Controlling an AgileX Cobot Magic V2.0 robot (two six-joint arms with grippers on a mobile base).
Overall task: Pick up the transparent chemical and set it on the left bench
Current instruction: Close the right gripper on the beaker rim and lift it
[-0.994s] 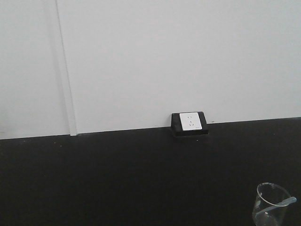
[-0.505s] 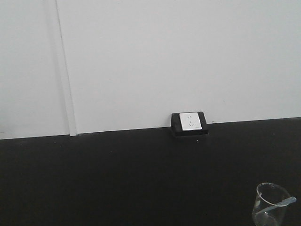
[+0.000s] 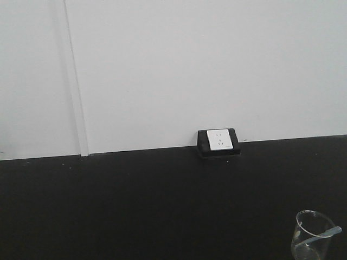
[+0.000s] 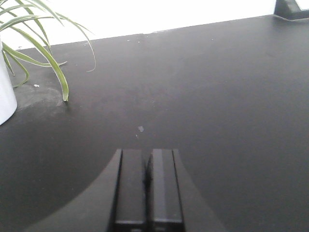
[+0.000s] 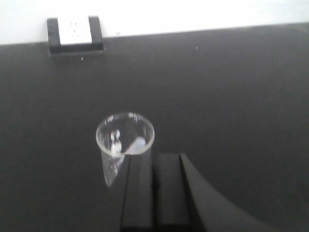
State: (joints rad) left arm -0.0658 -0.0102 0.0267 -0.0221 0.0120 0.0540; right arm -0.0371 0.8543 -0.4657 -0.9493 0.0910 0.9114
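Observation:
The transparent chemical (image 3: 325,233) is a slim bluish-white pipette leaning inside a clear glass beaker (image 3: 311,236) at the bottom right of the front view, its bulb end poking over the rim. In the right wrist view the pipette (image 5: 136,145) rests against the beaker (image 5: 124,133) rim just ahead and left of my right gripper (image 5: 153,157), which is shut with nothing in it. My left gripper (image 4: 147,152) is shut and empty above bare black worktop. The left bench is out of view.
A white socket box (image 3: 218,141) sits at the back of the black worktop (image 3: 135,206) against the white wall. A white pot (image 4: 6,99) with long green leaves (image 4: 43,48) stands at the far left of the left wrist view.

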